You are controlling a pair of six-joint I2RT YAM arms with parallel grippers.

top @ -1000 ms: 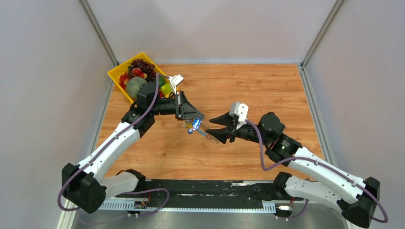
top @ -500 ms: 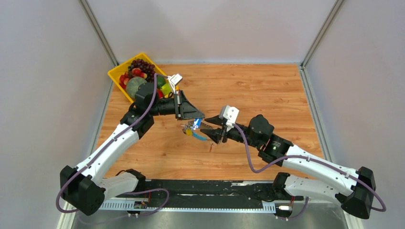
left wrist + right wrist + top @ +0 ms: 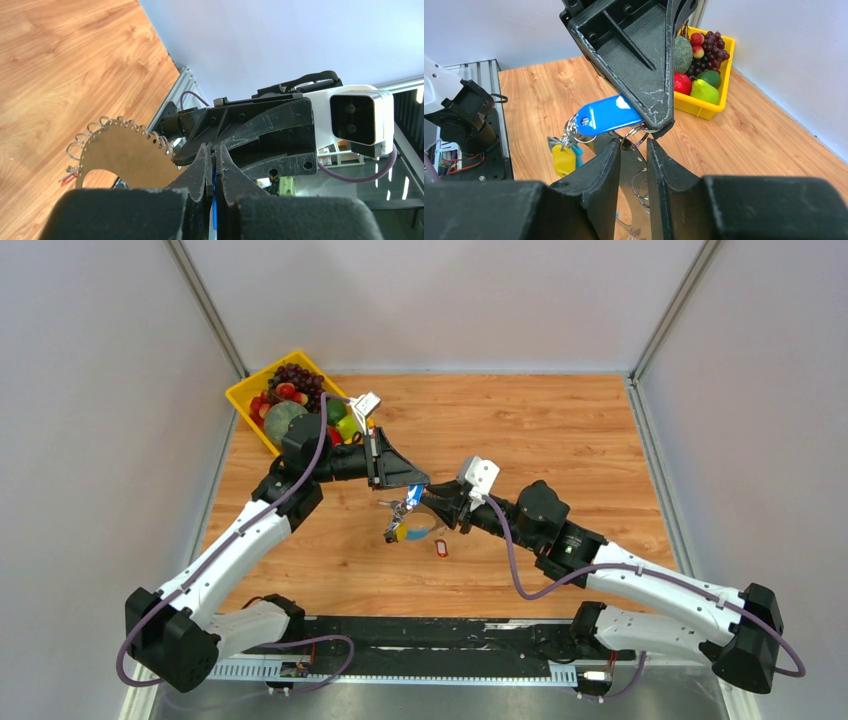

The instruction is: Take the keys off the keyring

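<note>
Above wooden table (image 3: 560, 430), left hand (image 3: 420, 483) grips keyring (image 3: 403, 509) beside right hand (image 3: 428, 504).

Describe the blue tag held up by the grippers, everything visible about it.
The blue tag is a flat, glossy, plastic-looking oblong with rounded corners and a white patch near one end. A hole at its other end carries silver rings, from which a yellow tag hangs. The left gripper pinches the white-patch end, holding it tilted in the air above the wooden table.
</note>
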